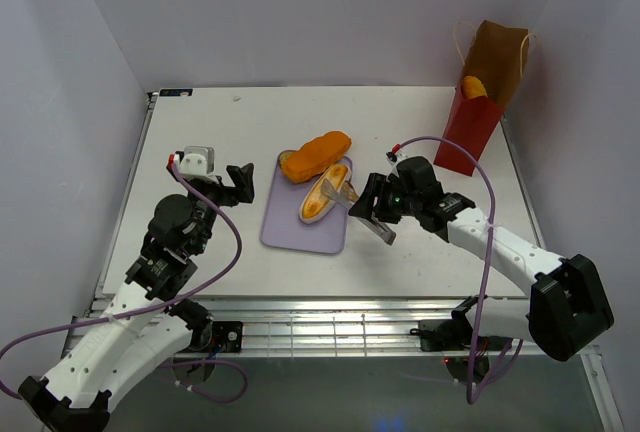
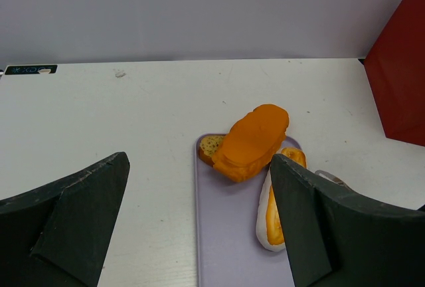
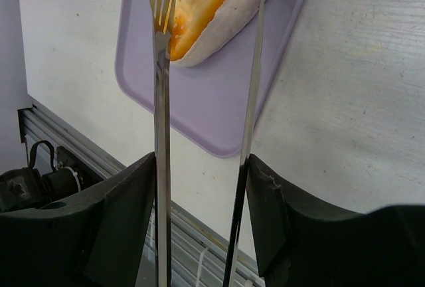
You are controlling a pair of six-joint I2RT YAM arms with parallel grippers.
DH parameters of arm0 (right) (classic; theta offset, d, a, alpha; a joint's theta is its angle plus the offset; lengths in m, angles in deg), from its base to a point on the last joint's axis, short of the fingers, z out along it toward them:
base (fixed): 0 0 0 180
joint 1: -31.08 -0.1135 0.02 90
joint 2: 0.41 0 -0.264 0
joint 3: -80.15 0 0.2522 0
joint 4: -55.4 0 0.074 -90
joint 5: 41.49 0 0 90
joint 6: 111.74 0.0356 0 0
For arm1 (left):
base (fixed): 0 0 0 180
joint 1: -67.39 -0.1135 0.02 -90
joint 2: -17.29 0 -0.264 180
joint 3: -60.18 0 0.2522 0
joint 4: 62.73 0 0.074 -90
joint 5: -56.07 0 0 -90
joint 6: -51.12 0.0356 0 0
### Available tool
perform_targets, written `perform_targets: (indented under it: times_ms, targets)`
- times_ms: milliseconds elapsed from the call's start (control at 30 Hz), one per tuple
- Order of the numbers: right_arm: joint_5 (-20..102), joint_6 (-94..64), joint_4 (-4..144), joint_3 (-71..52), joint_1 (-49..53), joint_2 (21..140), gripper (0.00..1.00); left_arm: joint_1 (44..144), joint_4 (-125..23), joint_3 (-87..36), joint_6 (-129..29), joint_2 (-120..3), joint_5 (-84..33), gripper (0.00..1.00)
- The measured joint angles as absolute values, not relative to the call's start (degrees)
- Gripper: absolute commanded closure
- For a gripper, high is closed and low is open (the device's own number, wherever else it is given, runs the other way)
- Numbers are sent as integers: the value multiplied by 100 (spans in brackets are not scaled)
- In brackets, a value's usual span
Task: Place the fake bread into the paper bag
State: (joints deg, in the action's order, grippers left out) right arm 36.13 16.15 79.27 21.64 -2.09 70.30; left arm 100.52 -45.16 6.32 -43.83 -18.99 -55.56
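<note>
A long orange-brown loaf [image 1: 315,155] lies across the far end of the lavender tray [image 1: 290,232]. A split bun [image 1: 325,194] lies beside it on the tray. My right gripper [image 1: 368,198] is part open, holding thin metal tongs [image 1: 380,232]. In the right wrist view the tongs [image 3: 161,101] straddle the bun [image 3: 206,1] between my fingers [image 3: 126,220]. My left gripper [image 1: 240,184] is open and empty, left of the tray. Its view shows the loaf [image 2: 252,142], a small speckled slice [image 2: 211,146] and the bun [image 2: 272,214]. The red and brown paper bag [image 1: 485,92] stands at the far right with an orange piece [image 1: 473,85] inside.
The bag's red side [image 2: 398,81] shows at the right edge of the left wrist view. The table's near edge with its metal rails [image 1: 330,317] runs in front of the arms. Grey walls close in the table on three sides.
</note>
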Motion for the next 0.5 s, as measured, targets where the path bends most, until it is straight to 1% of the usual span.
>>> perform_targets:
  times_ms: [500]
  targets:
    - [3595, 2022, 7787, 2319, -209, 7041, 39, 10052, -4516, 632, -4383, -1896, -5554, 2]
